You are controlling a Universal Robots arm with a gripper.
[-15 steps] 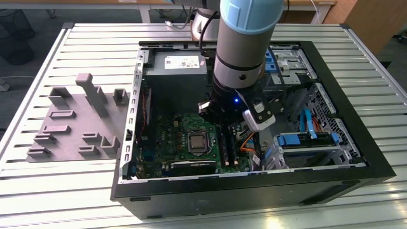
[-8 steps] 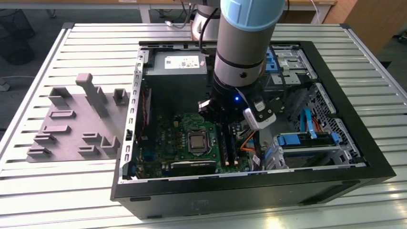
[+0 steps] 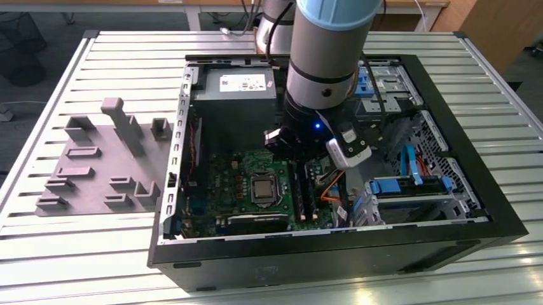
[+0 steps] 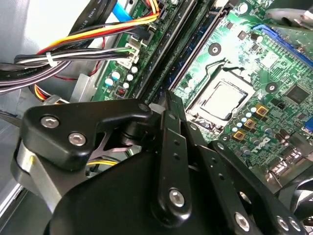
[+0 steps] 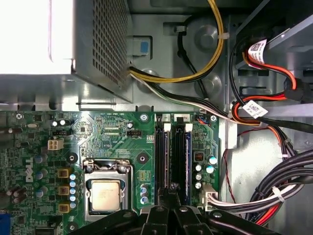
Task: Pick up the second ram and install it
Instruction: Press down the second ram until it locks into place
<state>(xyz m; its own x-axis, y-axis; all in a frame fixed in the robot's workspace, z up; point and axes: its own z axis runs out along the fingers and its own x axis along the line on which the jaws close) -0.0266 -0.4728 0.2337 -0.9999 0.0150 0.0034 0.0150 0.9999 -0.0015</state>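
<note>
My gripper (image 3: 296, 157) hangs inside the open computer case (image 3: 475, 210), low over the green motherboard (image 3: 229, 181). In the second wrist view the gripper (image 4: 160, 101) has its black fingers (image 4: 172, 142) drawn together, tips down on the near end of the long black memory slots (image 4: 198, 46). In the first wrist view the gripper (image 5: 172, 195) stands at the end of the two slots (image 5: 175, 156) with white latches (image 5: 167, 128). The second ram is hidden: I cannot make out a green stick between the tips or apart from the slots.
The processor socket (image 5: 105, 193) lies beside the slots. Bundles of coloured cables (image 5: 264, 196) run along the other side, and the power supply (image 3: 233, 95) stands at the back. A grey fixture (image 3: 102, 165) with blocks sits on the slatted table at the exterior view's left.
</note>
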